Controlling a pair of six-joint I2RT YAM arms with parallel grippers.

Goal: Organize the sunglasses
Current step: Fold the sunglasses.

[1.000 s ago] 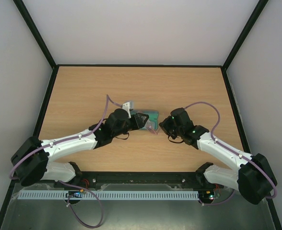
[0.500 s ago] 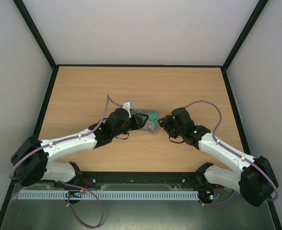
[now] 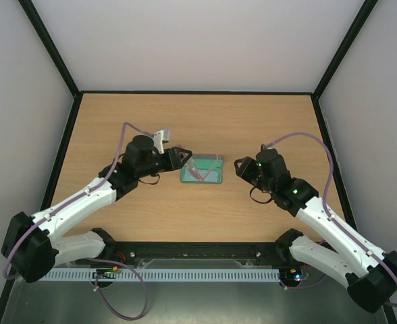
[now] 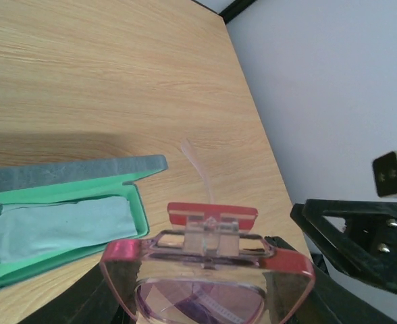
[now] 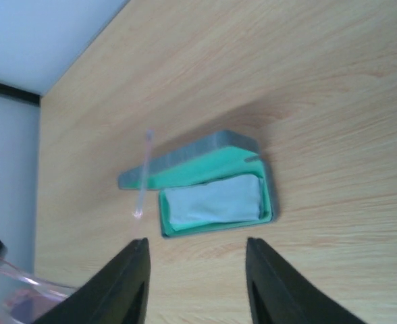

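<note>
Now left tool (image 3: 180,156) pinches the sunglasses (image 4: 208,264) just beside the open case (image 4: 70,170); right tool (image 5: 197,248) spread, apart.

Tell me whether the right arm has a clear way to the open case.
Probably yes. The right fingers stand apart and empty, aimed at the case with only table between. The sunglasses, gripped in the left fingers, hang at its left end; one slim arm reaches over the lid.

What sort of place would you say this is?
Probably a robotics lab test cell: a wooden table boxed in by plain white panels on a black frame, with a left arm and right arm bolted at its near edge.
</note>
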